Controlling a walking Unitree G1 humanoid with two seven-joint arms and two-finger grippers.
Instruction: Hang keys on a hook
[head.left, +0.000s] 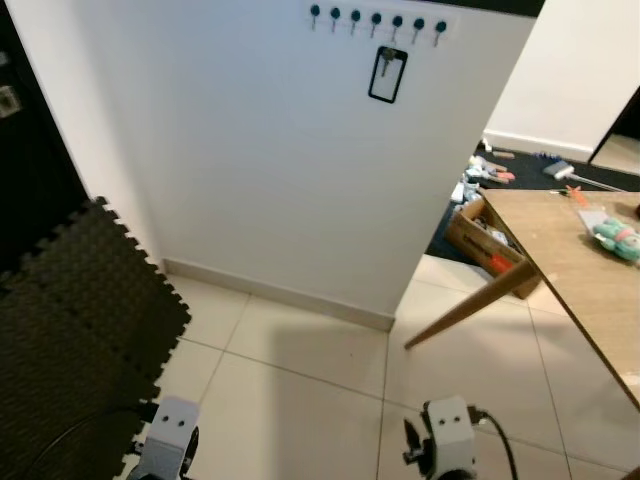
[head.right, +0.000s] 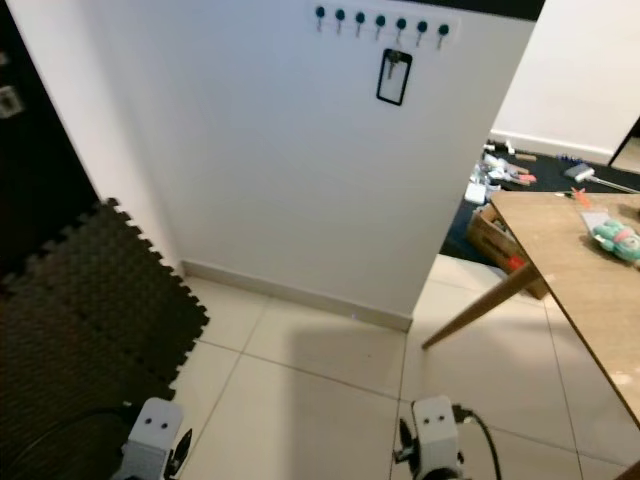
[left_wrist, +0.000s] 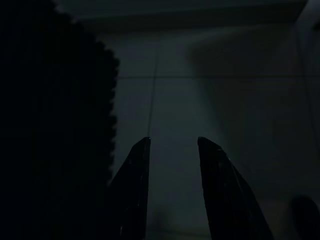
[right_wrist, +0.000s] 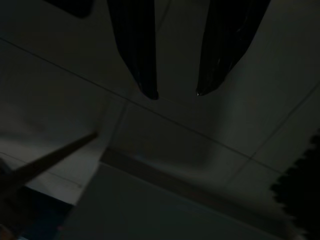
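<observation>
A: How many hooks (head.left: 376, 17) on the wall rack?
B: Seven, with one set of keys (head.left: 387, 73) hanging, far ahead of both grippers.
A: Tables?
B: One wooden table (head.left: 575, 275), one cardboard box (head.left: 484, 236) beyond it, one plush toy (head.left: 615, 238) on top.

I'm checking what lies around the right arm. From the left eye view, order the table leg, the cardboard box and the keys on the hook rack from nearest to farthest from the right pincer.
Measured from the right pincer, hanging low over the tiles:
1. Table leg, slanting just ahead, to the right.
2. Cardboard box, on the floor beyond the leg, under the table edge.
3. Keys, high on the wall, hanging from the hook rack.
</observation>
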